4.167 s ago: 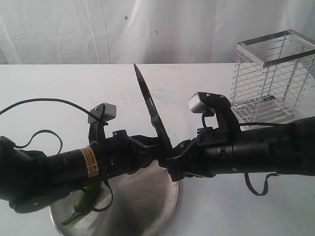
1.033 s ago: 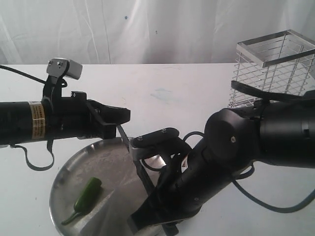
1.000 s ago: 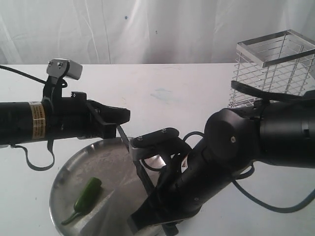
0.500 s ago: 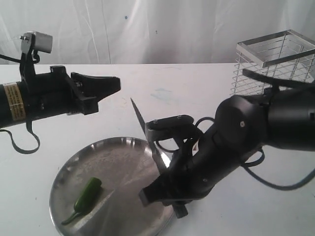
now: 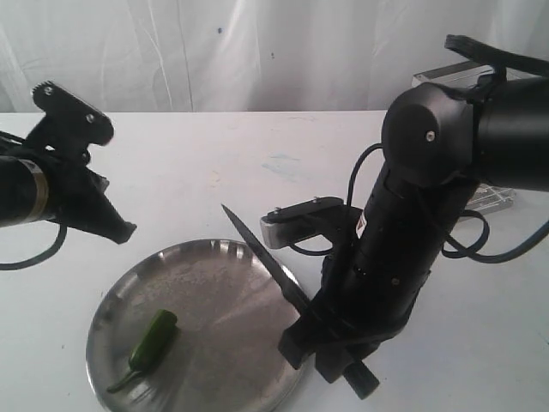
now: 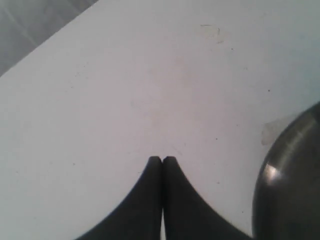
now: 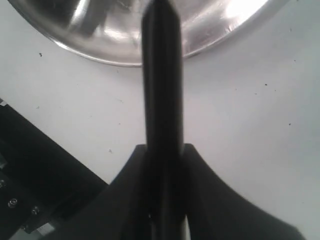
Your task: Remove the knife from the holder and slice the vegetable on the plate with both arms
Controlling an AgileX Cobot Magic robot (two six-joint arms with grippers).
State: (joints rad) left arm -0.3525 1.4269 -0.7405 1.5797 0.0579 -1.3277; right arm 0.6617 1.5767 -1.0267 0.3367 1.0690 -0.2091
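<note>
The knife (image 5: 266,257) slants over the right part of the plate (image 5: 214,283), its dark pointed blade aimed up and to the left. My right gripper (image 5: 302,339) is shut on its handle (image 7: 162,75) just off the plate's right rim (image 7: 125,35). The green vegetable (image 5: 154,339) lies whole on the plate's left side, well apart from the blade. Out at the far left, my left gripper (image 5: 122,232) hangs above bare table beside the plate's edge (image 6: 292,175), tilted down; its fingers (image 6: 150,190) are pressed together with nothing between them. The holder (image 5: 496,197) is mostly hidden behind the right arm.
The right arm's bulky joints (image 5: 429,146) stand upright between the plate and the holder. A white curtain (image 5: 257,51) backs the table. Bare white tabletop (image 5: 257,154) lies behind the plate.
My left arm has drawn back to the left and tipped downward, away from the knife. The right arm has risen more upright, and the knife it holds now lies lower over the plate.
</note>
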